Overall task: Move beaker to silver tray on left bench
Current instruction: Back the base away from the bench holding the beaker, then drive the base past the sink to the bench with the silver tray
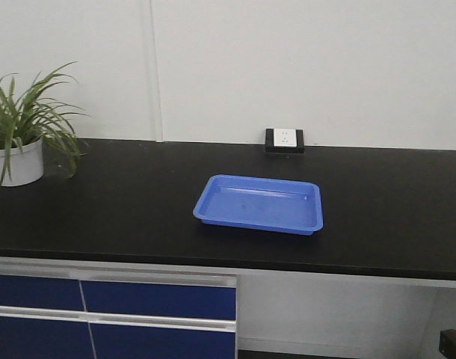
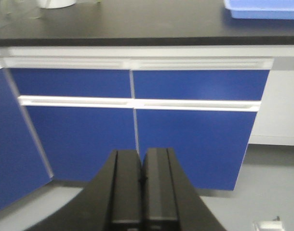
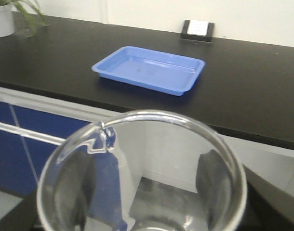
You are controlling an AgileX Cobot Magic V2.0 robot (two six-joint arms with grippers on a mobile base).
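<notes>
Fingers (image 3: pixel 212 178) of the right gripper (image 3: pixel 142 197) are closed around the upright beaker (image 3: pixel 152 114); the silver tray is not seen ahead.

The front view looks down across the tabletop (image 1: pixel 138 209) to the wall (image 1: pixel 288 60). The left wrist view sits low, facing the drawers (image 2: pixel 137 125). The right wrist view peers over the close beaker (image 3: pixel 142 192). All three share the blue tray (image 1: pixel 259 203).

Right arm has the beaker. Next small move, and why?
Probably turn left, keeping the beaker upright: it is held in the air, yet only the blue tray on the socket bench shows; no silver tray in any view.
</notes>
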